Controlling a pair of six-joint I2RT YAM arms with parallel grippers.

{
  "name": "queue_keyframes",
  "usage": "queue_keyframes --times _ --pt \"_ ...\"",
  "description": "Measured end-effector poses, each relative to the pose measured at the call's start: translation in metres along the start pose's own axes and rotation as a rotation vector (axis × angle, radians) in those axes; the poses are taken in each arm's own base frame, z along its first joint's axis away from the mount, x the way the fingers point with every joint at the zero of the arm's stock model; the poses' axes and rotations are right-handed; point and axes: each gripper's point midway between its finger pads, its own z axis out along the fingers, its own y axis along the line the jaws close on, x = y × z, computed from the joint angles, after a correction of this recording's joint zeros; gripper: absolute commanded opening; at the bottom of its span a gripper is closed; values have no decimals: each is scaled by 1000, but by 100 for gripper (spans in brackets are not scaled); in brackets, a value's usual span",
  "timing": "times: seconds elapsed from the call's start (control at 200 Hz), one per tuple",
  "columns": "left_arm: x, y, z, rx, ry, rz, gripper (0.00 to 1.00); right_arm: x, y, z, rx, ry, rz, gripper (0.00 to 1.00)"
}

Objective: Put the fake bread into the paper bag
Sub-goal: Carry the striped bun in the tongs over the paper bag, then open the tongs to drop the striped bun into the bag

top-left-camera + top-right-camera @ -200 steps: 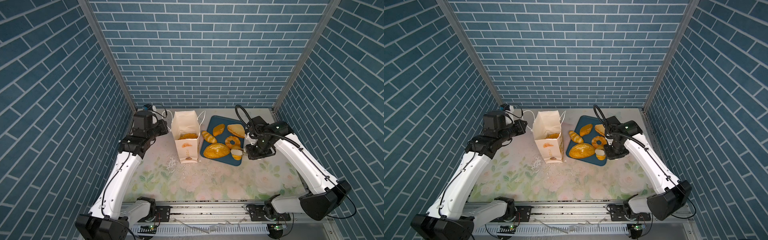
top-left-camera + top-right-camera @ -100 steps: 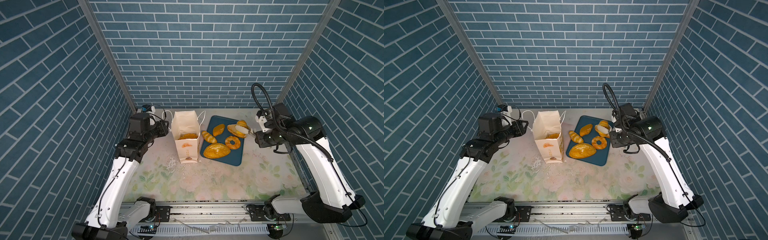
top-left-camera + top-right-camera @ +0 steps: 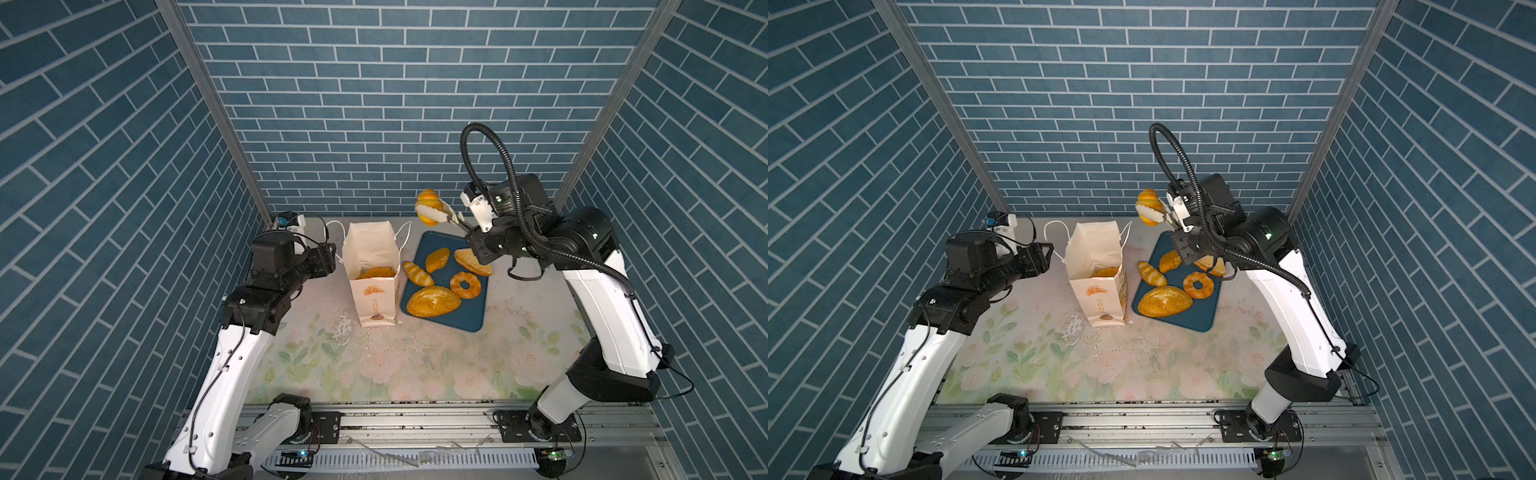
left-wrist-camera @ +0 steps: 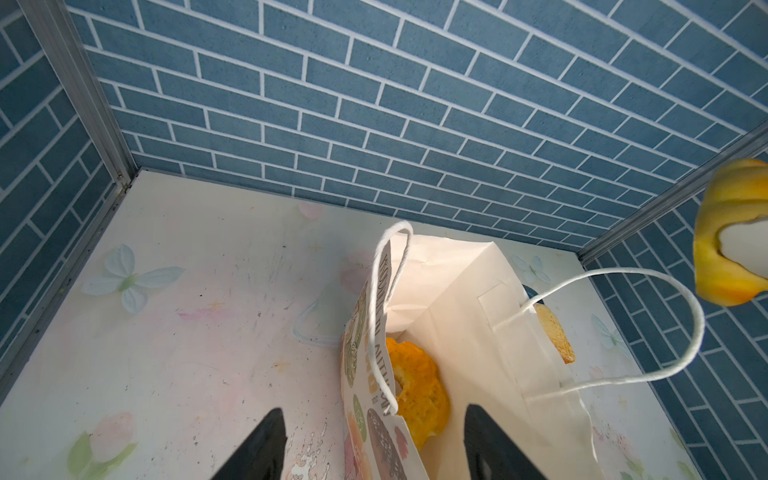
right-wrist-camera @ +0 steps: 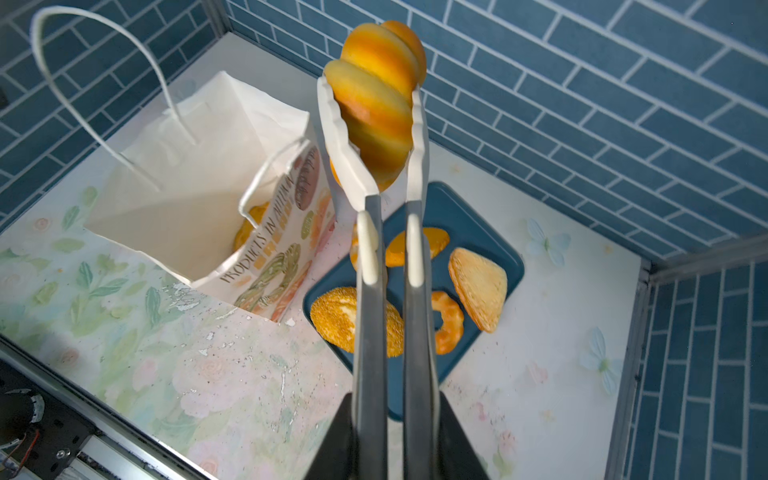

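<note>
Blue brick walls (image 3: 374,104) all round, floral tabletop (image 3: 415,365) underneath. So the striped roll (image 5: 376,112) is up in the air, pinched in the white tips of the tongs (image 5: 370,332), on the tray side of the paper bag (image 3: 374,299) mouth, not over it. Right gripper (image 5: 395,444) is clamped tight on the tongs' grey handles. One pastry (image 4: 419,390) sits in the bag. The loaf (image 3: 433,301), ring (image 3: 465,284), triangle (image 3: 473,262), bun (image 3: 437,259) and second striped roll (image 3: 417,274) lie on the dark blue tray (image 3: 457,320). Left gripper (image 4: 373,432) is spread wide and empty, jaws in the air to the left of the bag.
</note>
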Motion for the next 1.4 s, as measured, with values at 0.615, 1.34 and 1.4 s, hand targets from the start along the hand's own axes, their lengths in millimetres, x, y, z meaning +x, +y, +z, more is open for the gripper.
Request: queue_keyframes --times 0.615,1.34,1.4 --pt "4 5 -2 -26 13 36 71 -51 74 49 -95 -111 -258 23" --pt "9 0 -11 12 12 18 71 9 97 97 -129 167 -318 38" --pt "9 -1 -11 14 12 17 71 9 96 97 -123 167 -319 40"
